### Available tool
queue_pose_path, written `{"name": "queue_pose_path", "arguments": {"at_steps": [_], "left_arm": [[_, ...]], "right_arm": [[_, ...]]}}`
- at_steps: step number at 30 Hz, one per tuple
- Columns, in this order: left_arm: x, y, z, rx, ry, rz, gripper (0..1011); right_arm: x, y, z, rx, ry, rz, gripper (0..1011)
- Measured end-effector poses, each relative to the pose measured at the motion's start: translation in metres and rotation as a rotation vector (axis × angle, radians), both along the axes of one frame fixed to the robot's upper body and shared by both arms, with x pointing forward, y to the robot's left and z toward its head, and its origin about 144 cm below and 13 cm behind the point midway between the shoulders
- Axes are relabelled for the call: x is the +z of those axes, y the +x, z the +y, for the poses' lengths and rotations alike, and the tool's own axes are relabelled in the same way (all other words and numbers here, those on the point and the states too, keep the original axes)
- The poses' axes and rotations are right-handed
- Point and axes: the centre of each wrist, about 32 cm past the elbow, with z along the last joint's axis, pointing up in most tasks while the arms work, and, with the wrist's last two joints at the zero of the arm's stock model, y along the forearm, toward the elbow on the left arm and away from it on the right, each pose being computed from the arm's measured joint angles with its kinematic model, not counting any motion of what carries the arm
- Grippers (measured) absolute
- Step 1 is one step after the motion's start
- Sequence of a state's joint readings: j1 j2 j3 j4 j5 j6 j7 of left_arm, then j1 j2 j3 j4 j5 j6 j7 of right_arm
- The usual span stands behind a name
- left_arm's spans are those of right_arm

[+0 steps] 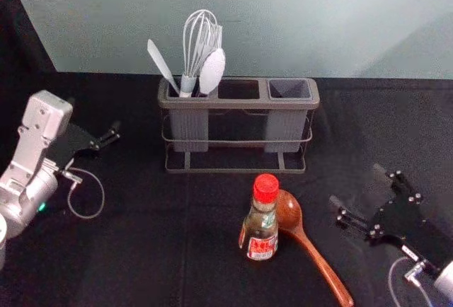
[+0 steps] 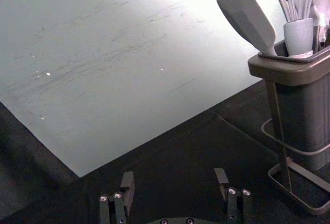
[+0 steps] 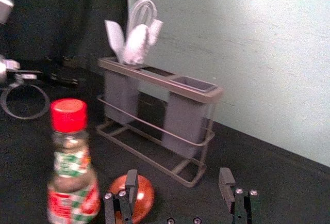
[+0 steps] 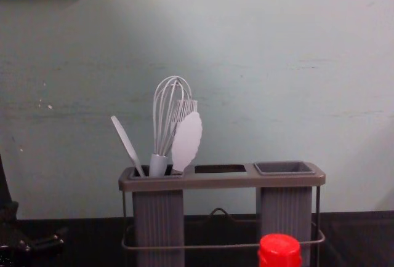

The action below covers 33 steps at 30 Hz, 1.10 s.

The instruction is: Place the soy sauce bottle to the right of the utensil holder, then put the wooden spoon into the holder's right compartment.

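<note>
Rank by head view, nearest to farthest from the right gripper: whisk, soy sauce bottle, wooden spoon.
From the right gripper, out to the left:
1. Wooden spoon: lying on the bottle's right
2. Soy sauce bottle: upright, left of the spoon
3. Whisk: in the left compartment

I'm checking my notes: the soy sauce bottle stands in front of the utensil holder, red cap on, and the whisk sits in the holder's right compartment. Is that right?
The head view shows the whisk in the left compartment of the utensil holder, not the right. The soy sauce bottle does stand in front, red cap on.
</note>
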<state>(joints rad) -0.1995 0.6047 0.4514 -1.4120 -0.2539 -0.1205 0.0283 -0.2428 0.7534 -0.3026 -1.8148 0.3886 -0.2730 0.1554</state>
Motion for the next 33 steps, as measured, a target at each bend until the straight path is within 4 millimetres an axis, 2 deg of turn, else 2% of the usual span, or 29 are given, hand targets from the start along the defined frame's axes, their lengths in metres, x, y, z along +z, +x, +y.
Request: {"name": "queue_pose_path", "arguments": {"at_steps": [8, 16, 33], "left_arm": [[0.0, 0.0, 0.0, 0.0, 0.0, 0.0, 1011], [0.0, 0.0, 0.0, 0.0, 0.0, 0.0, 1011], [0.0, 0.0, 0.0, 0.0, 0.0, 0.0, 1011]], "right_arm": [[0.002, -0.008, 0.011, 0.081, 0.048, 0.028, 1003], [0.005, -0.003, 0.033, 0.158, 0.095, 0.061, 1002], [0.006, 0.011, 0.074, 0.198, 0.108, 0.06, 1002]]}}
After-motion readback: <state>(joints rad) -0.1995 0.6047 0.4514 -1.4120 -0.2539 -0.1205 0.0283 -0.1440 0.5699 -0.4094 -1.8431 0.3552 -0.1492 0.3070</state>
